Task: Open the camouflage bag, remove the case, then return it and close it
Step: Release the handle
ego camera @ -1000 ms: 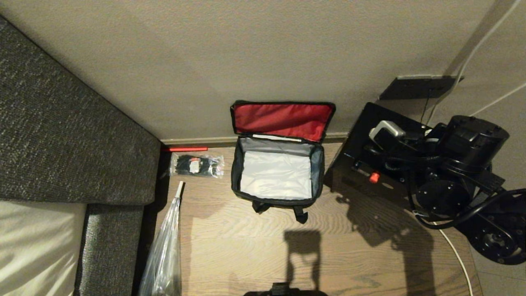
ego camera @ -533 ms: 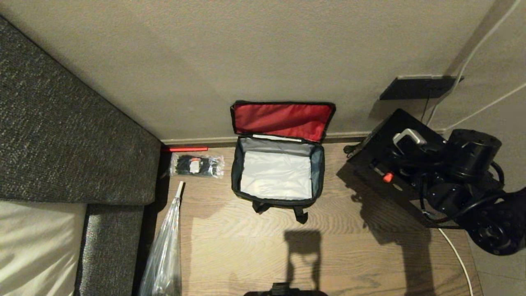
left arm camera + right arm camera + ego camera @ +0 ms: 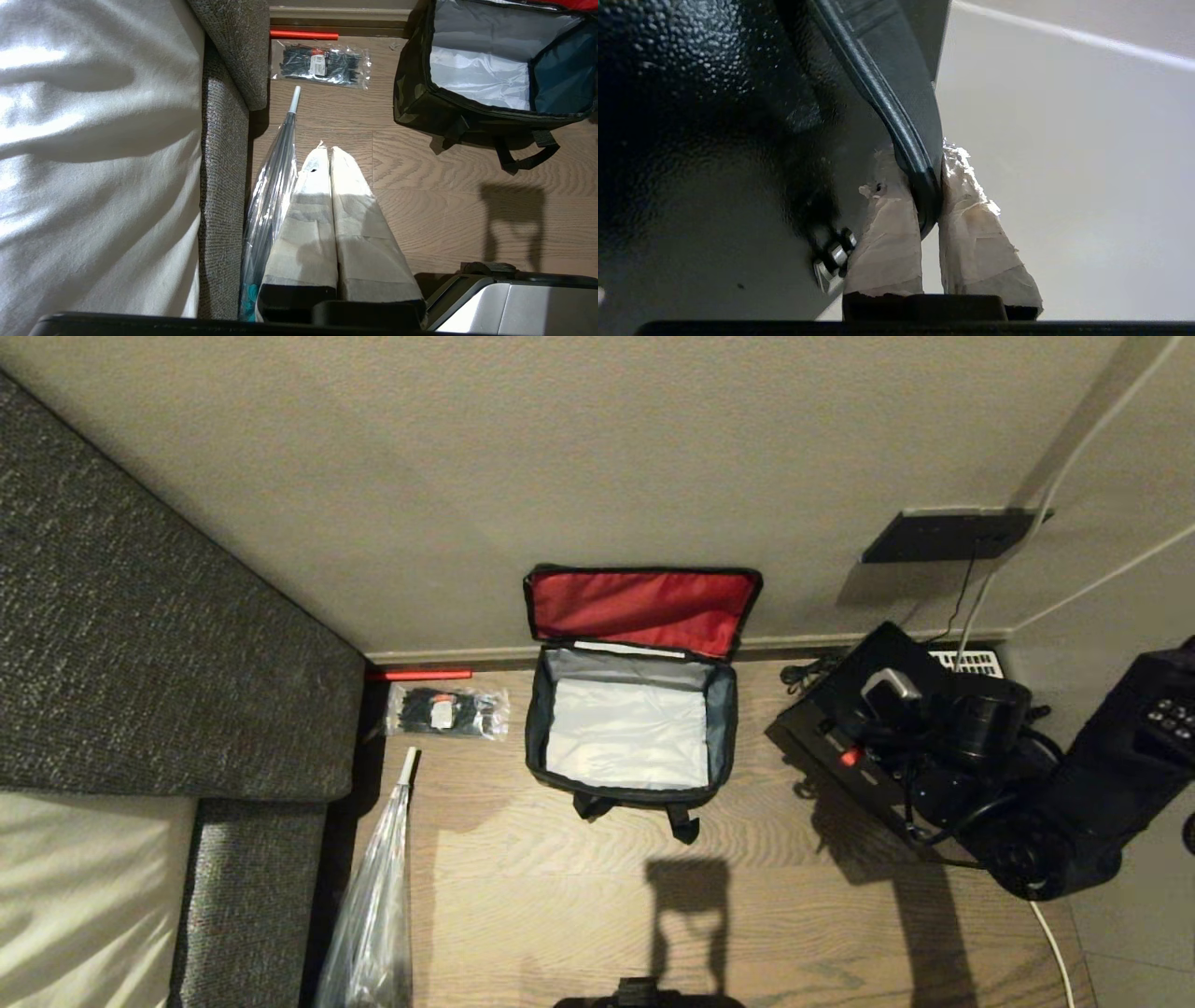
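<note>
Clamped tight on the black handle (image 3: pixel 920 186) of the case (image 3: pixel 840 709), the right gripper (image 3: pixel 930 182) has its two taped fingers (image 3: pixel 887 242) pressed against either side of the thin curved bar, with the pebbled black shell of the case filling the space beside them. In the head view the case sits at the right, tilted, one corner low toward the wooden floor (image 3: pixel 560 896) and its small red latch (image 3: pixel 849 757) showing on the near edge; whether that corner actually touches the floor I cannot tell, as the arm's dark joints cover much of it. A silver-grey part of the arm (image 3: pixel 890 687) shows on top.

Well apart to the left, the camouflage bag (image 3: pixel 627 733) stands against the skirting with its lid (image 3: pixel 644 607) thrown back against the wall, red lining up, and its grey-white interior bare. Its black straps lie on the floor at the near side.

Closed with nothing between them, the left gripper's (image 3: pixel 329 154) taped fingers meet at the tips; it hangs beside the grey sofa (image 3: pixel 224 186), above a clear plastic-wrapped umbrella (image 3: pixel 275 177). A packet of black cable ties (image 3: pixel 448 711) and a red rod (image 3: pixel 425 675) lie near the wall, left of the bag.
</note>
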Robot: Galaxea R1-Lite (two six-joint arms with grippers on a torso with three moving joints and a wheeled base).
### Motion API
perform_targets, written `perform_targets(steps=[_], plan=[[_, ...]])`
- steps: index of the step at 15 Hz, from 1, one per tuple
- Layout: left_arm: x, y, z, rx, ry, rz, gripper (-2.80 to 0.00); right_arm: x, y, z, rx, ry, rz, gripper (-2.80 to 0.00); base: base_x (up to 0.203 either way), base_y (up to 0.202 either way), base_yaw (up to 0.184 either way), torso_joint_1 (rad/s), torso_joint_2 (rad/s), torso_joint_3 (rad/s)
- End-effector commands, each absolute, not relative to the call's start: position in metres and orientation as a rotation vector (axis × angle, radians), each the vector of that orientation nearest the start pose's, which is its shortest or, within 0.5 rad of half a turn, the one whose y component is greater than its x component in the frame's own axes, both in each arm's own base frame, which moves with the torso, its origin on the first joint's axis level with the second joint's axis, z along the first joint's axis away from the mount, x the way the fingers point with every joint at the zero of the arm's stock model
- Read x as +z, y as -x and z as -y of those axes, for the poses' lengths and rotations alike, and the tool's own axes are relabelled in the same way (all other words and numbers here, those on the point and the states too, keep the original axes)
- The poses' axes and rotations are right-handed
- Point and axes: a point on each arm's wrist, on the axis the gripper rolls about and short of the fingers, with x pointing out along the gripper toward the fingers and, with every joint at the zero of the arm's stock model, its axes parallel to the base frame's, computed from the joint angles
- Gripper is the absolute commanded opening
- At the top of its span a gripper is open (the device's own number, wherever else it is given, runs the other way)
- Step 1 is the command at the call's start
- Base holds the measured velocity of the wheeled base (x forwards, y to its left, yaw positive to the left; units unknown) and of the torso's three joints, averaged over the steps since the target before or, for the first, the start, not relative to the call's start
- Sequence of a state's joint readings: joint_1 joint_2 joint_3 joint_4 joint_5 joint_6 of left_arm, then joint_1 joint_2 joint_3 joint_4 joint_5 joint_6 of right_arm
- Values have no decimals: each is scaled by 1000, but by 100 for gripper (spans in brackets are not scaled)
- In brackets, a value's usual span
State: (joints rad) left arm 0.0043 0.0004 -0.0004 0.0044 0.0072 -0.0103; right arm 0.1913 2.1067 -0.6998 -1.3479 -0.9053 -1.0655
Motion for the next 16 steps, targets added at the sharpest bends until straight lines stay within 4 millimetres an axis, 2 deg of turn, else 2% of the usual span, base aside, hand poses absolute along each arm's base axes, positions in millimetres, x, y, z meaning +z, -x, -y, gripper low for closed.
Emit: perform_targets(steps=[1, 3, 8, 12, 13, 16], plan=[[74, 23, 0, 12, 11, -6, -280, 62, -364, -52, -578, 1078, -454, -280, 0, 0, 0, 0, 0, 0], [74, 23, 0, 12, 11, -6, -280, 50, -373, -53, -557, 1075, -442, -280, 0, 0, 0, 0, 0, 0], [74, 23, 0, 12, 11, -7, -280, 29, -380, -54, -529, 1065, -454, -280, 0, 0, 0, 0, 0, 0], [74, 23, 0, 12, 11, -5, -280, 17, -392, -42, -551, 1063, -458, -280, 0, 0, 0, 0, 0, 0], [74, 23, 0, 12, 11, -6, -280, 13, -393, -39, -533, 1073, -473, 0, 0, 0, 0, 0, 0, 0], [74, 23, 0, 12, 11, -5, -280, 10, -393, -38, -511, 1079, -488, 0, 0, 0, 0, 0, 0, 0]])
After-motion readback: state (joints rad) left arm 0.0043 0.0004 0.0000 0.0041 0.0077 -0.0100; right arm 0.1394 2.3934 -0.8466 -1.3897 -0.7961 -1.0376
